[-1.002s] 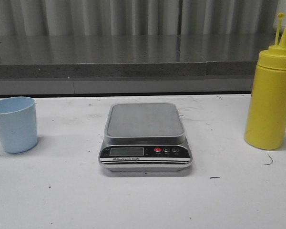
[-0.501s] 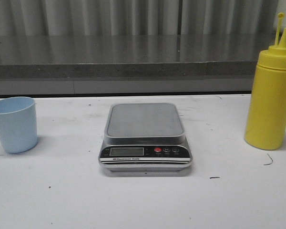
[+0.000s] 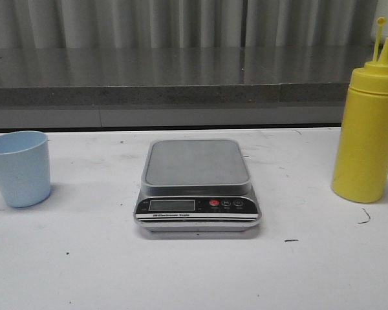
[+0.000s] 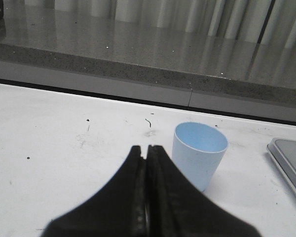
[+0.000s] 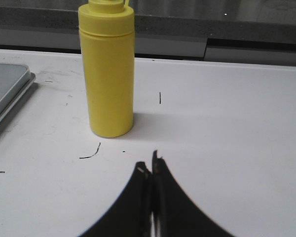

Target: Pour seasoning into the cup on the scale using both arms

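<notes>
While both grippers, left gripper (image 4: 147,148) and right gripper (image 5: 151,168), are closed on nothing, the cup (image 4: 199,154) stands just ahead of the left one and the seasoning (image 5: 109,74) ahead of the right, so the scale (image 3: 197,184) is bare and every step remains.

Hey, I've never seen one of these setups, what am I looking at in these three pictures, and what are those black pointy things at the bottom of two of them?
This is a two-armed robot at a white table. The wide picture looks forward from the robot; the other two come from cameras on its wrists. The black shapes are its fingers: the left gripper and right gripper, both pressed shut and holding nothing. On the table stand a pale blue cup at the left, a silver kitchen scale in the middle with nothing on it, and a tall yellow squeeze bottle at the right. The left wrist camera faces the cup, the right one the bottle.
</notes>
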